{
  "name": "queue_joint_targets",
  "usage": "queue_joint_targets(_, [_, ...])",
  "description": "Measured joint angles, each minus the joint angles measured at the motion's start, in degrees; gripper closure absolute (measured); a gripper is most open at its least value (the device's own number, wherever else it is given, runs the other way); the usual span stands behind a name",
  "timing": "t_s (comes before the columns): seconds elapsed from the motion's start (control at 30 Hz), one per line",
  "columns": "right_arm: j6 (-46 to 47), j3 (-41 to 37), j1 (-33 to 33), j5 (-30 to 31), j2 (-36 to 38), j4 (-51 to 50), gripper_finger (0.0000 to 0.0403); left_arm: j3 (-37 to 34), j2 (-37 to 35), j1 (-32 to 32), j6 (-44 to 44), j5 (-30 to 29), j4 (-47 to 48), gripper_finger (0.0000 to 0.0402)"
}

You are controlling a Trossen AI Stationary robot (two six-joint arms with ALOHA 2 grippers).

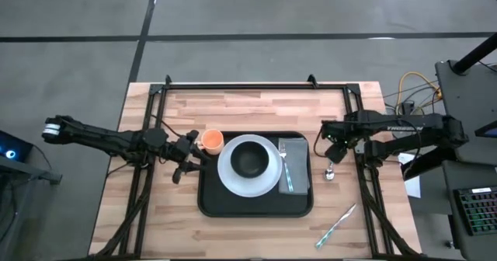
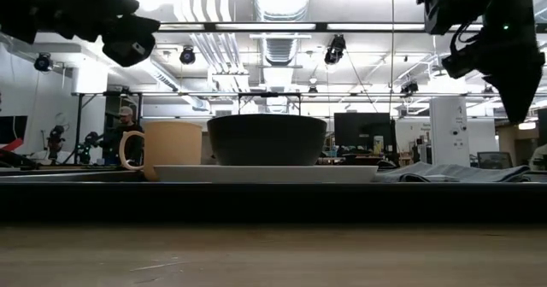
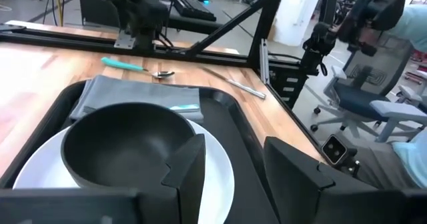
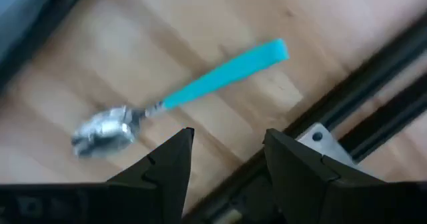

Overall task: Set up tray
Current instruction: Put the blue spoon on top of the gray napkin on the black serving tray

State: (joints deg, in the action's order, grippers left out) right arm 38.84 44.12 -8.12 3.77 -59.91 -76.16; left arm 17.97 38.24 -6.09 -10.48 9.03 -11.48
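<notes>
- Closest to the table's (image 1: 233,106) near edge, toward the near right corner: a teal-handled utensil (image 1: 335,226) lying at a slant on the bare wood, well clear of everything else.
- Next up is the tray (image 1: 256,205). It's flat on the table, centred left to right, with its long side parallel to the near edge.
- On the tray, a white plate (image 1: 233,179) sits left of centre with a black bowl (image 1: 248,160) upright on top of it.
- A grey cloth (image 1: 297,156) lies flat along the tray's right edge, just beside the plate. There's a teal-handled piece of cutlery (image 1: 288,175) on it, but I can't tell what kind.
- Off the tray's right edge, on the wood, is a spoon (image 4: 193,91) with a teal handle.
- My right claw (image 4: 227,164) hangs just above that spoon. The fingers are spread, nothing's between them, and they aren't touching the spoon.
- My left claw (image 3: 237,177) is over at the tray's left edge, pointing across the plate and bowl. It's spread too, and empty.
- An orange mug (image 1: 211,140) stands upright at the tray's far left corner, just beside my left claw and close to the plate.
- Way out past the table's far edge there's a person (image 2: 126,129) in the room.
</notes>
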Motion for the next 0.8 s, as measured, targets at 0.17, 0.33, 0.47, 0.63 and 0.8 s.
queue_joint_targets(0.17, [-8.6,0.0,0.09,-0.83,-3.53,0.0,0.0223,0.1,-0.02,0.0,0.0,0.05,-0.01,0.0268])
queue_joint_targets(0.33, [-12.77,-0.09,0.11,-0.78,-5.87,0.09,0.0214,0.09,0.09,0.0,0.01,0.07,0.06,0.0268])
queue_joint_targets(0.47, [-18.45,0.44,0.97,-0.85,-7.17,-0.07,0.0214,0.08,0.07,0.0,0.02,0.05,0.06,0.0268])
queue_joint_targets(0.63, [-29.37,0.87,2.06,-0.86,-10.91,-0.06,0.022,0.05,0.07,0.0,0.01,0.06,0.07,0.0268])
queue_joint_targets(0.8, [-31.22,0.87,3.06,-5.28,-16.79,0.02,0.0215,0.05,0.09,0.0,-0.13,0.05,0.08,0.0268])
